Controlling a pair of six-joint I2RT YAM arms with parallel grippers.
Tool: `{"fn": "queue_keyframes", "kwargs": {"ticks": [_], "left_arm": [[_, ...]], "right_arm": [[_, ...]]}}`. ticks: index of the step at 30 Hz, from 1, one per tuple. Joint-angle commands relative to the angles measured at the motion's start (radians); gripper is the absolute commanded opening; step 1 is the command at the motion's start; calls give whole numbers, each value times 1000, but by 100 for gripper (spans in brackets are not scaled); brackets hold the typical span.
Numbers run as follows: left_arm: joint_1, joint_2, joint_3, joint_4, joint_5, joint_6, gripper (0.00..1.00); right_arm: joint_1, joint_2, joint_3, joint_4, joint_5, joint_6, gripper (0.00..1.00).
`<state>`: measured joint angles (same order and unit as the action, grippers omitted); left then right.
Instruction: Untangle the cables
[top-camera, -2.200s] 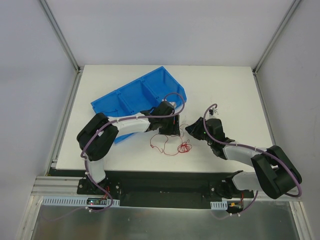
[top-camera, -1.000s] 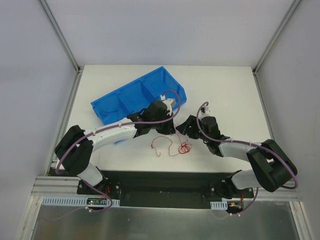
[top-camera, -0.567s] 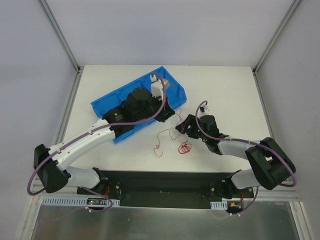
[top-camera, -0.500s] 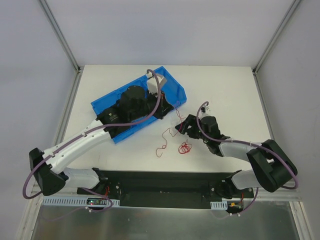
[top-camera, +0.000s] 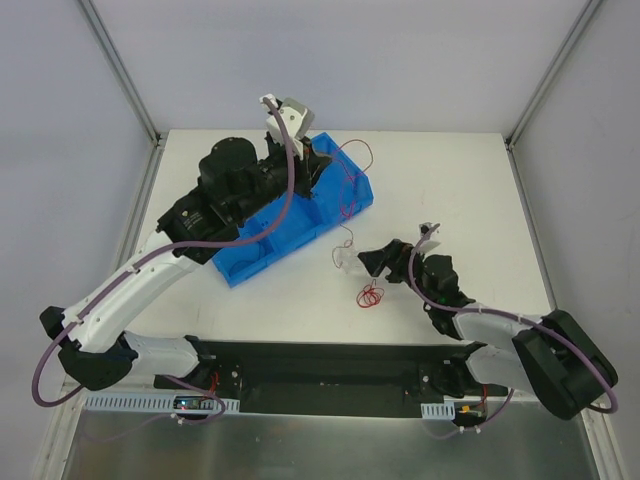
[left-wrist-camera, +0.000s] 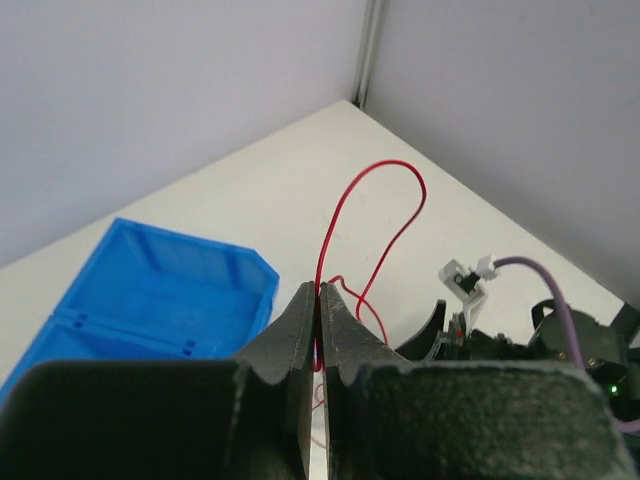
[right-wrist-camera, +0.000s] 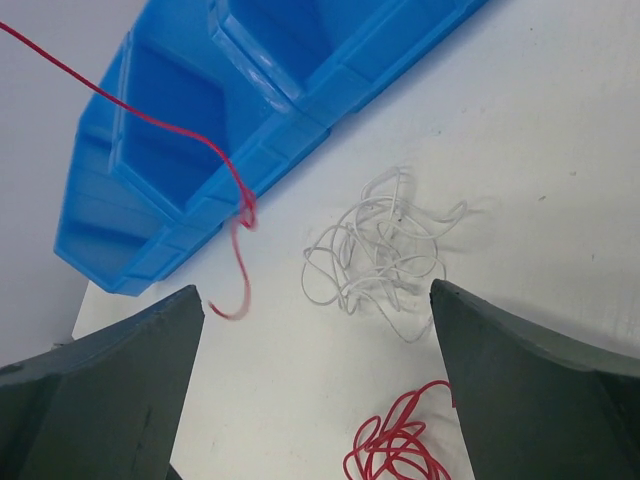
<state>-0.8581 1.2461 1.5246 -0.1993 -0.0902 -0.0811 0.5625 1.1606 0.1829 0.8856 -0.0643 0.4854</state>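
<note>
My left gripper (top-camera: 322, 165) is raised over the blue bin (top-camera: 285, 215) and shut on one long red cable (left-wrist-camera: 385, 165). That cable loops up past the fingertips and trails down over the bin's rim (right-wrist-camera: 240, 215), its loose end hanging above the table. A white cable tangle (right-wrist-camera: 385, 250) lies on the table just beyond my right gripper (right-wrist-camera: 312, 292), which is open and holds nothing. In the top view, this white tangle (top-camera: 347, 258) lies left of the right gripper (top-camera: 375, 262). A small red cable tangle (top-camera: 370, 295) lies nearer, apart from the white one.
The blue bin (right-wrist-camera: 170, 170) with several compartments lies slanted across the back left of the white table (top-camera: 470, 190). Grey walls and metal frame posts (top-camera: 545, 95) close in the table on three sides.
The left arm has risen and swung back over the bin, drawing the long red cable away from the tangles. The right gripper has opened and backed off, leaving the white tangle on the table.
</note>
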Motion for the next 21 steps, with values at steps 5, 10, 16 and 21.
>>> {"fn": "queue_keyframes", "kwargs": {"ticks": [5,10,16,21], "left_arm": [[17,70,216,6,-117,266,0],[141,107,249,6,-86,278,0],[306,110,109,75,-31,207,0],[386,89,-85,161,-34,88,0]], "right_arm": [[-3,71,72,52,-29,-4,98],[-9,82,76,52,-40,2,98],[-22,103,89,52,-63,16,98],[-36,120,93,53,-78,31,98]]}}
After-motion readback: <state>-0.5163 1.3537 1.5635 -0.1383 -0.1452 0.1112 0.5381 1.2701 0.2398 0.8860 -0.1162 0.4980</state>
